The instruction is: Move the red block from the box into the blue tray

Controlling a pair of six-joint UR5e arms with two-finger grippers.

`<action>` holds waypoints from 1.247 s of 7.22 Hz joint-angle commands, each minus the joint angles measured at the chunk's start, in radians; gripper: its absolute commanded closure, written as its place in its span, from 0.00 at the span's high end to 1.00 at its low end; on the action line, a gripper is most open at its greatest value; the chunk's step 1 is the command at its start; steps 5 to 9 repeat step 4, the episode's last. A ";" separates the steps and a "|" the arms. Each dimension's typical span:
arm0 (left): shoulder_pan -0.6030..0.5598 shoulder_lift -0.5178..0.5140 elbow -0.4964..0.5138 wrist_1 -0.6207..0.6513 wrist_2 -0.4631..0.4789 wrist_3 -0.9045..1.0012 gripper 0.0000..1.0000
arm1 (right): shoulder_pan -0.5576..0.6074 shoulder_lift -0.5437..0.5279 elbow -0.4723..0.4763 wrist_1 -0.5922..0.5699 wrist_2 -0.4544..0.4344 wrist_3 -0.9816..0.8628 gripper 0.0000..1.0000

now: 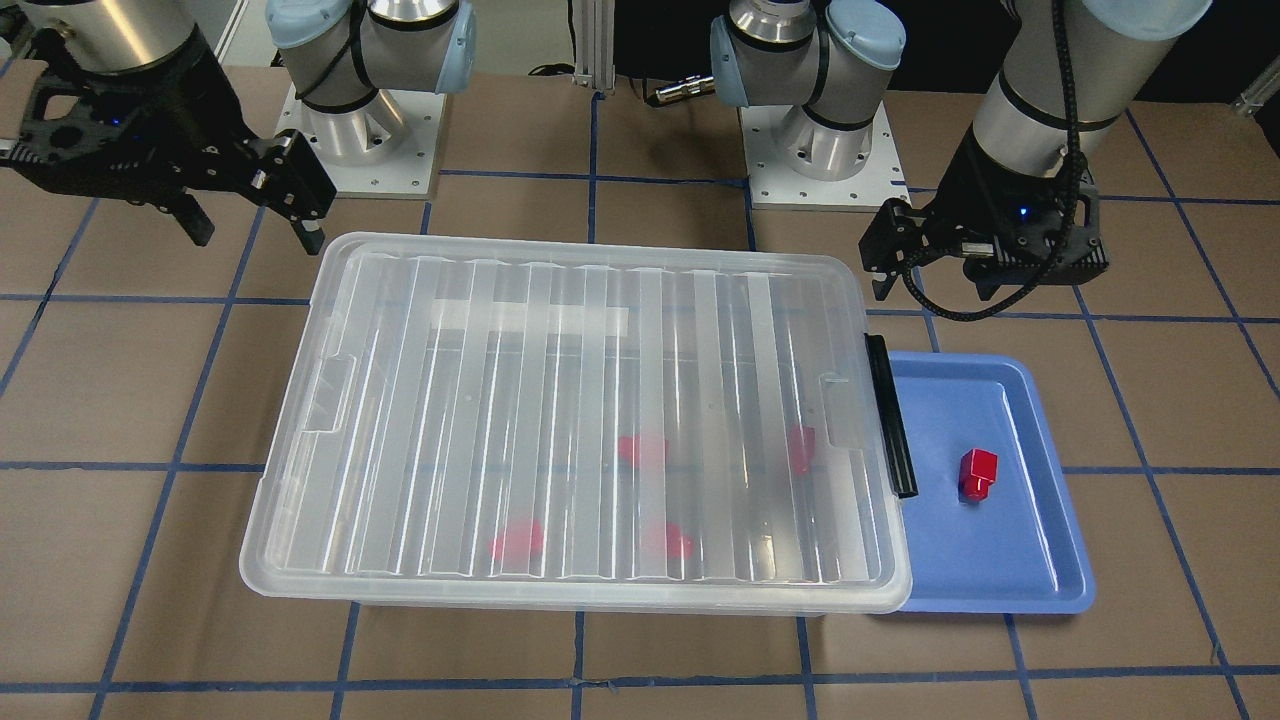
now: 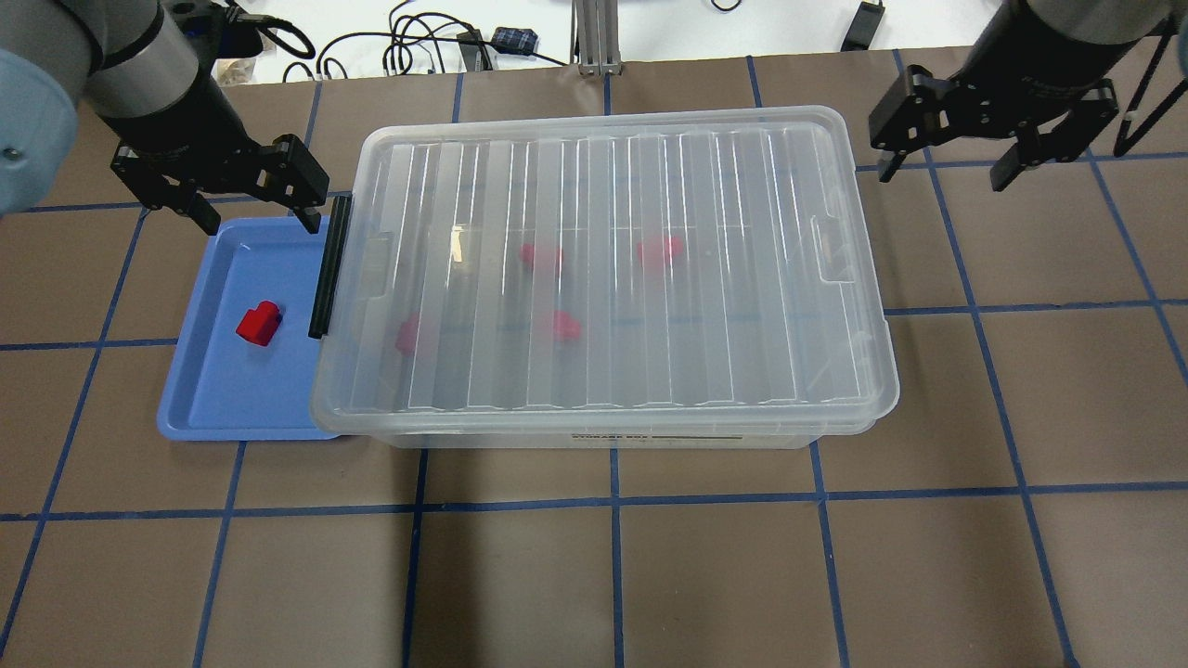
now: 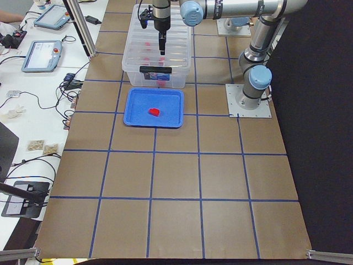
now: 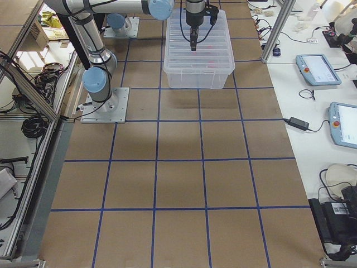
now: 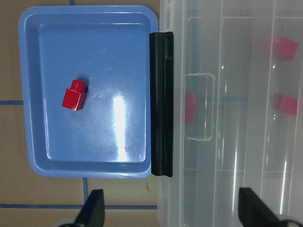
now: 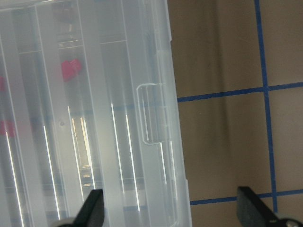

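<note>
Printed on a thin label (image 2: 654, 435) along the near wall of the box (image 2: 483, 438), seen from overhead: small dark lettering opening with what looks like "STORAGE BOX", remainder too fine to read; nothing else legible in any view

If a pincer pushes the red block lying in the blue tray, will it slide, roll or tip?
It probably slides: the red block looks glossy and the blue tray shiny. Rolling seems unlikely, as its body has flat faces. Being small, it is likely light.

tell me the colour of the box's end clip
The bar clip is black, clearest in left wrist view.
</note>
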 commanded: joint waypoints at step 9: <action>0.001 0.000 0.001 0.002 -0.001 0.000 1.00 | 0.066 0.035 -0.003 -0.045 -0.051 0.040 1.00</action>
